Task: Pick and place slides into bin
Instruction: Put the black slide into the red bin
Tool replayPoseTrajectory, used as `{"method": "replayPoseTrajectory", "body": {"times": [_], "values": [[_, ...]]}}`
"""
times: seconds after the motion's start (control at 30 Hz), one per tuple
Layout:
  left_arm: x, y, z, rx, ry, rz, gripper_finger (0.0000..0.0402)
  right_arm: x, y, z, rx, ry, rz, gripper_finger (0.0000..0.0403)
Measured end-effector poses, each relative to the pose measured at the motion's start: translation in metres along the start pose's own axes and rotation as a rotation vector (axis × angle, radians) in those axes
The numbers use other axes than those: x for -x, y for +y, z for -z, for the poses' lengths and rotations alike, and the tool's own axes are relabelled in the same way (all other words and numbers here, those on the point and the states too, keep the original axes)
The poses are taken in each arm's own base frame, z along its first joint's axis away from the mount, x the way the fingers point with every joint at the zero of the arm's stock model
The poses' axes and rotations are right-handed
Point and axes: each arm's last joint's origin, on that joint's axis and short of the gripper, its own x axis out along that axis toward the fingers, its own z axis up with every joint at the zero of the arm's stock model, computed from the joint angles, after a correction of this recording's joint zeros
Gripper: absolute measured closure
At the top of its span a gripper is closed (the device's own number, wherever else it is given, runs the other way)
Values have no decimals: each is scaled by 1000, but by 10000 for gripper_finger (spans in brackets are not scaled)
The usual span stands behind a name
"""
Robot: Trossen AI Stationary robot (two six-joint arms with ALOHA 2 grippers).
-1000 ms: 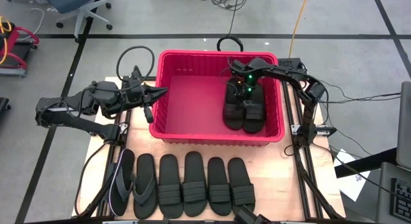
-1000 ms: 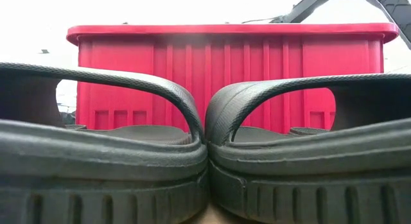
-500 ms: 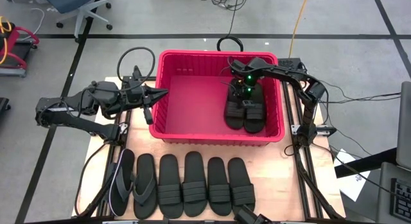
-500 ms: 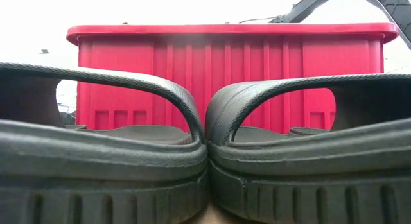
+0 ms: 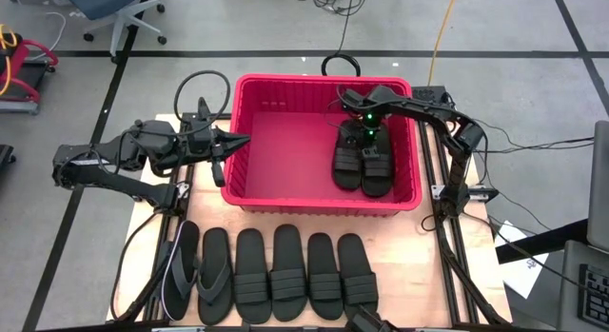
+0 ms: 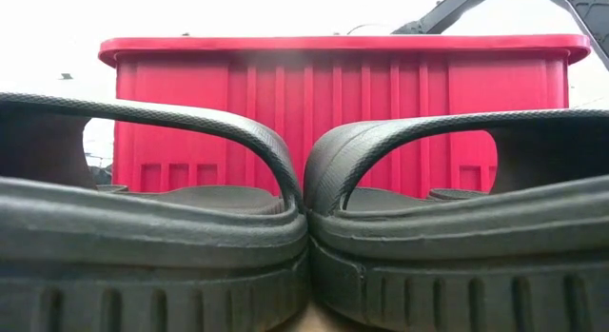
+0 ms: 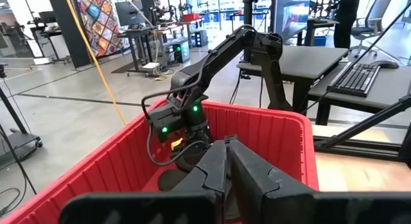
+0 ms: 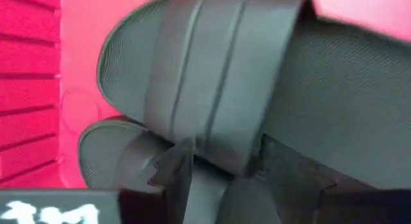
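Note:
The red bin [image 5: 285, 151] stands at the table's far middle. Two black slides [image 5: 347, 166] [image 5: 378, 170] lie side by side on its floor by the right wall. My right gripper [image 5: 366, 134] points steeply down over their far ends, open. In the right wrist view one slide's ribbed strap [image 8: 212, 76] shows between the fingers of my right gripper [image 8: 225, 153], with the other slide [image 8: 109, 160] partly below it. My left gripper [image 5: 243, 138] hovers level at the bin's left rim, shut and empty. Several more slides [image 5: 285, 270] lie in a row near the front edge. My right gripper comes from above with a finger [image 8: 176, 169] on each side of the upper slide's strap edge [image 8: 225, 144]. I cannot tell whether they touch it. The slide lies on the bin floor and partly on the other slide.
The bin's left and middle floor is bare. In the front row, two thong flip-flops [image 5: 197, 273] are at its left end. The low view is filled by two slides [image 6: 190, 227] [image 6: 428, 227] in front of the bin's near wall [image 6: 343, 104]. Cables trail behind the table.
My right gripper has stayed over the two slides in the bin while its wrist has tipped a little. The left of the two slides has drawn back a little from under the gripper and lies flatter beside the other.

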Motion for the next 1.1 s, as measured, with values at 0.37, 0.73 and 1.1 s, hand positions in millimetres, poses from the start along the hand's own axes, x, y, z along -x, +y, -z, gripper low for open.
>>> {"method": "replayPoseTrajectory", "body": {"times": [0.37,0.73,1.1], "values": [[0,0,0,3,-2,0,378,58,33,-25,49,-285,324,249],[0,0,1,9,9,0,378,28,46,-69,59,-377,322,397],[0,0,1,38,14,0,378,-38,42,-83,98,-161,238,402]]}}
